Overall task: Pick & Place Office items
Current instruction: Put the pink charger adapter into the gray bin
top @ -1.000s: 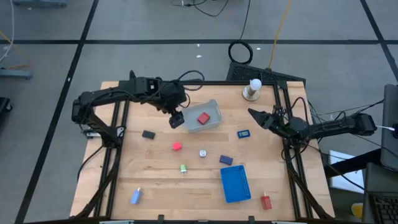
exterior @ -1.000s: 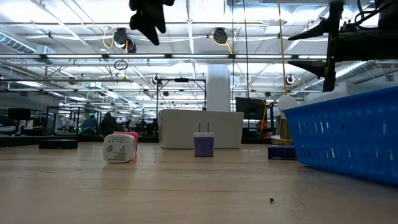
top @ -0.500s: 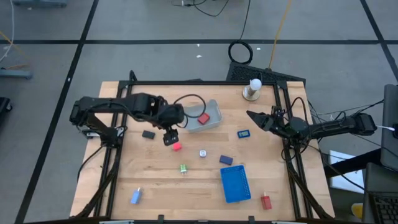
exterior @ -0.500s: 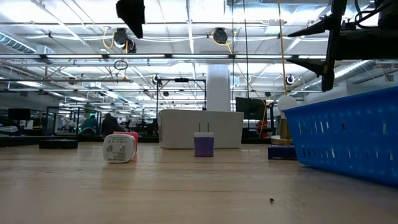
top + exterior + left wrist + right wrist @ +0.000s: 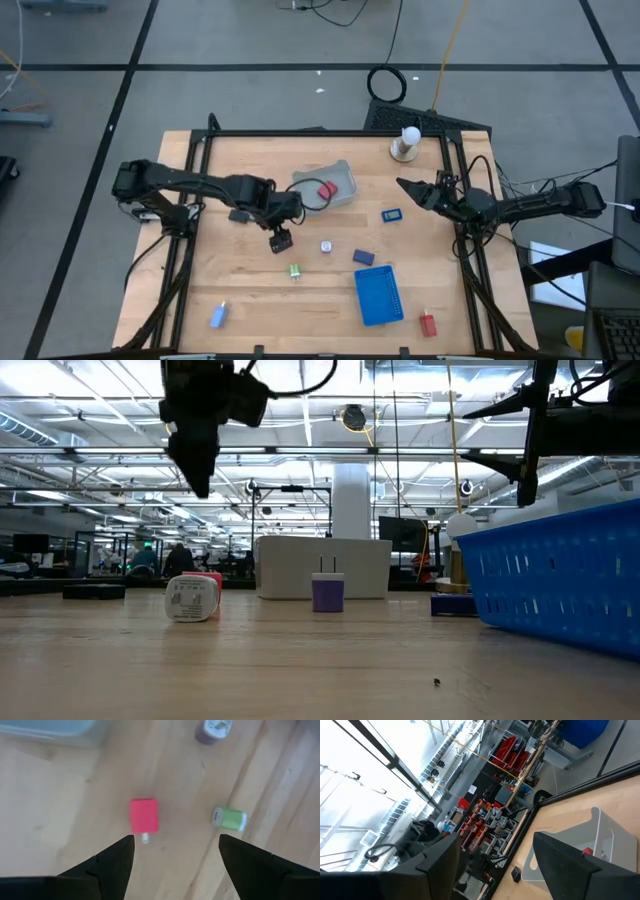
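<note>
I have the left gripper (image 5: pixel 172 851) spread wide and empty above the small red plastic charger block (image 5: pixel 144 815), which lies mid-table on the wooden table (image 5: pixel 250 290), a green-and-white block (image 5: pixel 230 818) near it. My right gripper (image 5: pixel 403 184) waits open near the right edge.

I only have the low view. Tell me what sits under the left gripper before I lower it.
Observer: A red block lies on the wood, between the left gripper's open fingers.
Operator: Give me its neighbours.
Observer: A green piece lies close beside it, not touching it.
Operator: Report the bin.
Observer: The pale bin holds one red piece.
</note>
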Robot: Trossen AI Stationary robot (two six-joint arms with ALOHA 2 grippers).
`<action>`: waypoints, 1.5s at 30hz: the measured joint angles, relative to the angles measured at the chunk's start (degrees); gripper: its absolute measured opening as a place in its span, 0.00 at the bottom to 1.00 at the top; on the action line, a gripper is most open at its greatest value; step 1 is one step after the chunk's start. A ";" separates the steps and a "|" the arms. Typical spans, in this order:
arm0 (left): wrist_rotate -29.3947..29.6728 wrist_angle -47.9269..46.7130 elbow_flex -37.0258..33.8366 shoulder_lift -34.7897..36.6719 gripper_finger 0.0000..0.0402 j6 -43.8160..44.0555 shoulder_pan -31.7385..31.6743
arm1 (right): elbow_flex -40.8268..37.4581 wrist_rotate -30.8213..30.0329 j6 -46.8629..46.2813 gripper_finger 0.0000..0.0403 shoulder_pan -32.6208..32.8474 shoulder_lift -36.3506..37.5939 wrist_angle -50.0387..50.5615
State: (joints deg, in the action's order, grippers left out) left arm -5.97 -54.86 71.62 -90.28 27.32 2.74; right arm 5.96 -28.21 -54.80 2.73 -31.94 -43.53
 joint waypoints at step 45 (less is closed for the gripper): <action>6.53 11.50 -8.68 -0.02 0.73 3.86 -1.77 | 0.00 -0.02 -0.03 0.60 0.01 0.00 0.00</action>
State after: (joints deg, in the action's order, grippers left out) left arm 0.56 -43.35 62.94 -90.30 31.18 0.97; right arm 5.96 -28.23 -54.83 2.74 -31.94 -43.53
